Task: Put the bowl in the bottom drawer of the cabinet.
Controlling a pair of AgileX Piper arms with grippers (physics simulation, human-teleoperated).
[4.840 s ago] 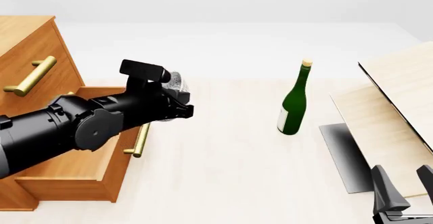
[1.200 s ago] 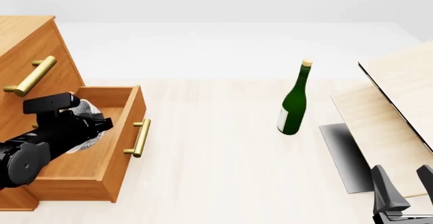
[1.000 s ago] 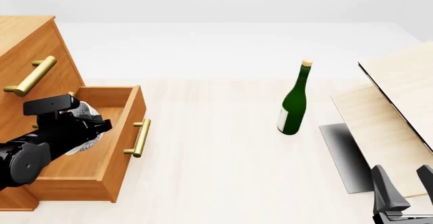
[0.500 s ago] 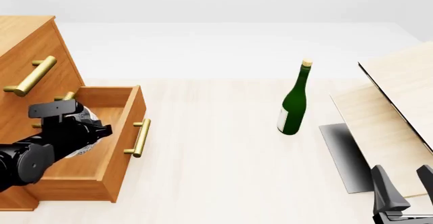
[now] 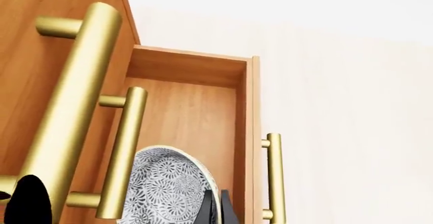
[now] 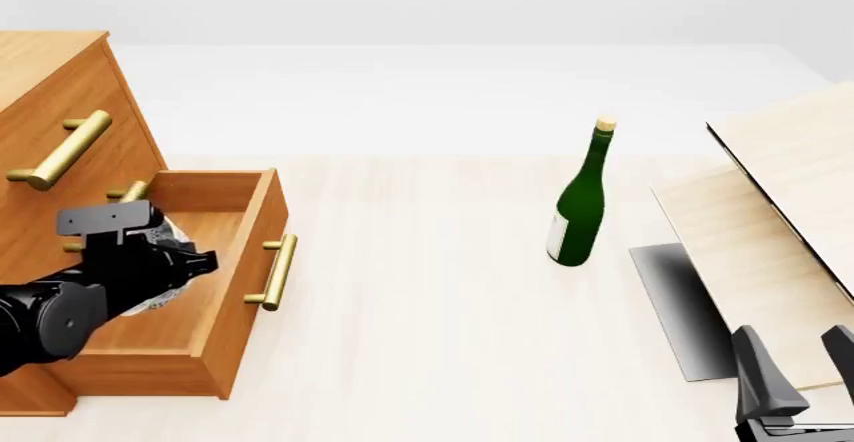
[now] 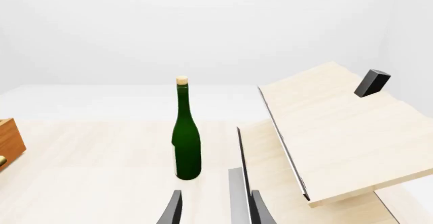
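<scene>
The cabinet (image 6: 60, 102) stands at the left with its bottom drawer (image 6: 254, 262) pulled open. My left gripper (image 6: 180, 262) is down inside that drawer, shut on the rim of the speckled bowl (image 6: 156, 224). In the left wrist view the bowl (image 5: 166, 188) hangs tilted over the drawer floor (image 5: 196, 117), with both fingers (image 5: 210, 209) pinched close together at its edge, just under the middle drawer's brass handle (image 5: 121, 153). The arm hides most of the bowl in the front view. My right gripper (image 6: 801, 362) rests open at the near right corner; its empty fingers (image 7: 174, 209) show in the right wrist view.
A green bottle (image 6: 577, 212) (image 7: 186, 143) stands upright mid-table. Pale wooden boards (image 6: 787, 182) (image 7: 331, 127) lean over a grey plate (image 6: 674, 302) at the right. The bottom drawer's brass handle (image 6: 278, 272) juts toward the table's middle.
My left arm carried the bowl from above the table, left over the open drawer, then lowered it slightly into the drawer. The right arm stayed still.
</scene>
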